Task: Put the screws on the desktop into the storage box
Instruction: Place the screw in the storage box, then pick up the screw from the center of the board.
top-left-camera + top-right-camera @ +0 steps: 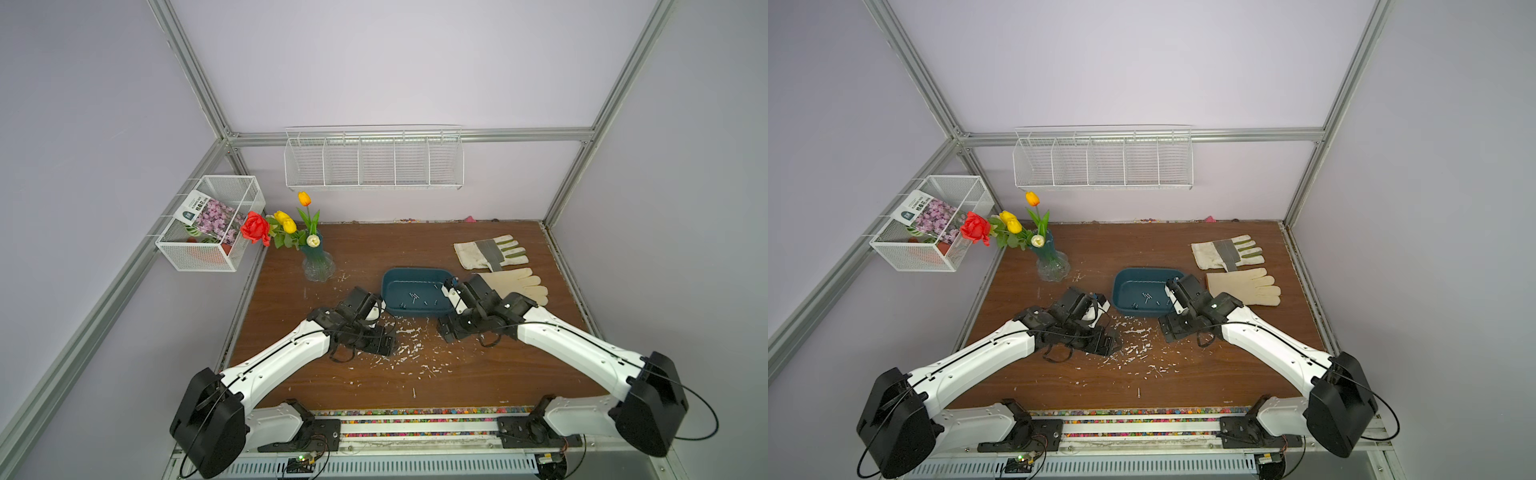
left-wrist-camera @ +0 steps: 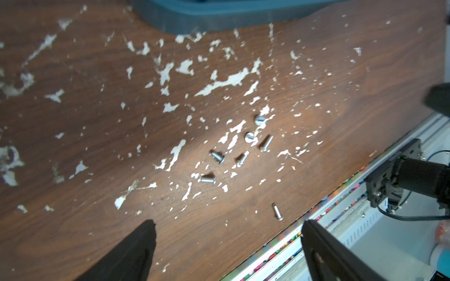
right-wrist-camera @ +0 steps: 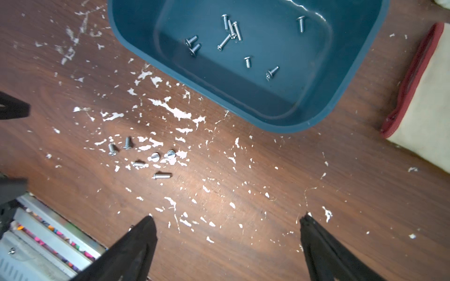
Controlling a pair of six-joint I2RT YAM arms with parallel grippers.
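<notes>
In both top views the arms point(image 1: 282, 357) cover their own fingertips, and most screws point(image 3: 155, 156) on the desktop point(image 1: 478, 374) are too small to tell from the white scratches point(image 1: 409, 332) at centre frame. Only a lone screw point(image 1: 414, 391) reads clearly, lower centre, near the front edge. The wrist views show more. The left gripper point(image 2: 229, 221) is spread wide with nothing between its fingers, and the right gripper point(image 3: 227, 216) gapes just as empty over bare wood. Six screws lie clustered on the board, clear of the storage box point(image 3: 353, 73), which holds nine more. The box sits at centre frame in the top views; the left wrist view cuts it off. The right arm hides the gap between the box and the cream glove point(image 1: 519, 282). Open wood lies between the two arms.
</notes>
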